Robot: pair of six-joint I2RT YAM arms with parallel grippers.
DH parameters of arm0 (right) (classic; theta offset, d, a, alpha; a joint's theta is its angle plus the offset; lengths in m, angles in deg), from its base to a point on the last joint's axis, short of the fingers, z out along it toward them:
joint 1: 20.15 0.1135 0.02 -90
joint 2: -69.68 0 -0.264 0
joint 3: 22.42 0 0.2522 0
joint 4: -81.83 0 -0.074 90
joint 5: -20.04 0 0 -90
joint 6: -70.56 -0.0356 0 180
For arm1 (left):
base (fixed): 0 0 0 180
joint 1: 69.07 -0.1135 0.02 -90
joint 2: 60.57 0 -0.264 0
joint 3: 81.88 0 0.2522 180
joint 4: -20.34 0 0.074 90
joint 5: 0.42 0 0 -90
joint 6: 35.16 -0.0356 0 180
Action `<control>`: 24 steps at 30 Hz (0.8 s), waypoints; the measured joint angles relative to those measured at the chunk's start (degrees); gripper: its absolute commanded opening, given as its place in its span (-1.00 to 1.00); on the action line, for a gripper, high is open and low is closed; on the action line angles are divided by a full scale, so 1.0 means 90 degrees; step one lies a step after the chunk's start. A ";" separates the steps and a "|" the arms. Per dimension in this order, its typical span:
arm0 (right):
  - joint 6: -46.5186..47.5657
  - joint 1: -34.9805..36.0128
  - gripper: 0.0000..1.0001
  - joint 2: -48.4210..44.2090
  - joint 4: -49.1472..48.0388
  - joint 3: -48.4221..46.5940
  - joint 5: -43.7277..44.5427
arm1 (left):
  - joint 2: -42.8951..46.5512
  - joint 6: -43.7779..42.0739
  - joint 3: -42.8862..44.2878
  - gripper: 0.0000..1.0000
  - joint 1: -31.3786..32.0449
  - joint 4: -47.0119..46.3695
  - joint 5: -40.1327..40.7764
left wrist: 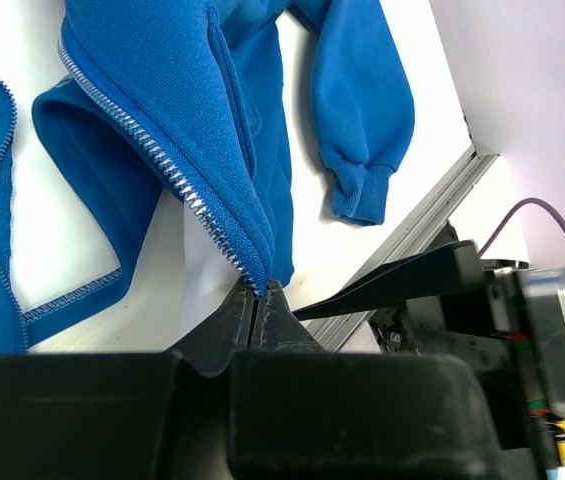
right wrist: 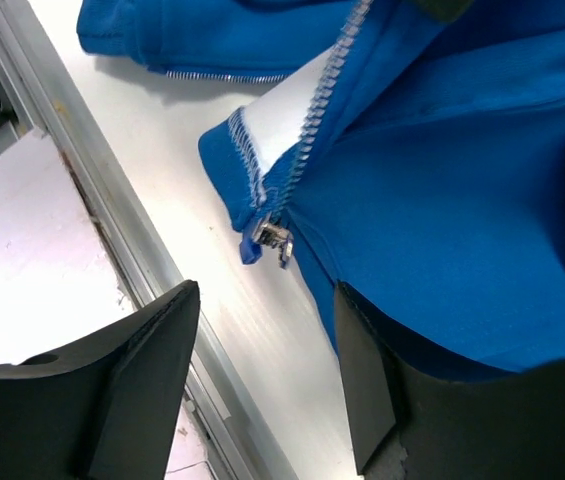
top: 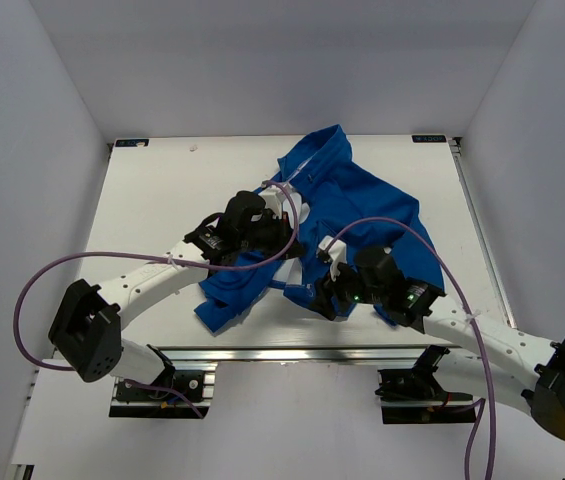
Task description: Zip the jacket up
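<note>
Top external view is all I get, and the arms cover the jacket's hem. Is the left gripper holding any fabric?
Observer: Yes. The left gripper is shut on the jacket, at the lower end of one row of zipper teeth.
Operator: And the right one?
Observer: The right gripper is open, with nothing in it.
Operator: Where's the slider?
Observer: The slider hangs at the bottom end of a zipper row by the hem corner, just ahead of the open jaws, untouched.
</note>
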 measured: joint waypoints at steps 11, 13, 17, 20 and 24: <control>0.0024 0.0092 -0.11 0.0206 -0.1025 0.0449 0.0219 | 0.0000 0.0056 0.0010 -1.00 0.0000 -0.0019 -0.0039; 0.0034 0.0092 -0.14 0.0282 -0.1236 0.0478 0.0243 | 0.0005 0.0063 0.0010 -1.00 0.0000 -0.0024 -0.0051; 0.0061 0.0092 -0.68 0.0379 -0.1613 0.0605 0.0248 | 0.0029 0.0109 0.0010 -1.00 0.0000 -0.0066 -0.0051; 0.0092 0.0092 -1.00 0.0386 -0.1736 0.0651 0.0274 | 0.0087 0.0165 0.0000 -1.00 0.0000 -0.0124 -0.0034; 0.0036 0.0092 -1.00 0.0141 -0.1804 0.0843 0.0335 | 0.0209 0.0209 -0.0019 -1.00 0.0000 -0.0165 0.0107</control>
